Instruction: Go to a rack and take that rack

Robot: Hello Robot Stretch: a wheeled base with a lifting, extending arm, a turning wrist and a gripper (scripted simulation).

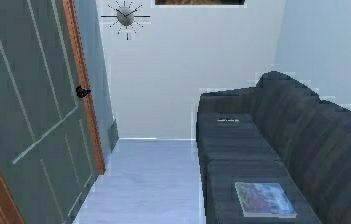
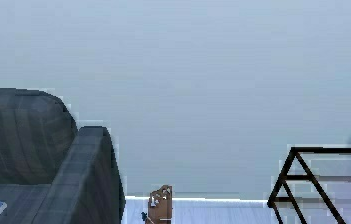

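A black open frame of thin bars (image 2: 318, 185), shaped like a rack or shelf, stands at the arm side view's bottom right against the pale wall. Its top bars and one lower level are in view, and the picture's edge cuts off the rest.
A dark grey sofa (image 1: 283, 140) runs along the forward view's right, with a magazine (image 1: 264, 198) and a small flat object (image 1: 227, 121) on its seat. The sofa's end (image 2: 53, 165) stands at the arm side view's left. A small brown thing (image 2: 161, 203) sits on the floor. A grey door (image 1: 33, 100) stands at the forward view's left. Pale floor (image 1: 148, 180) lies between.
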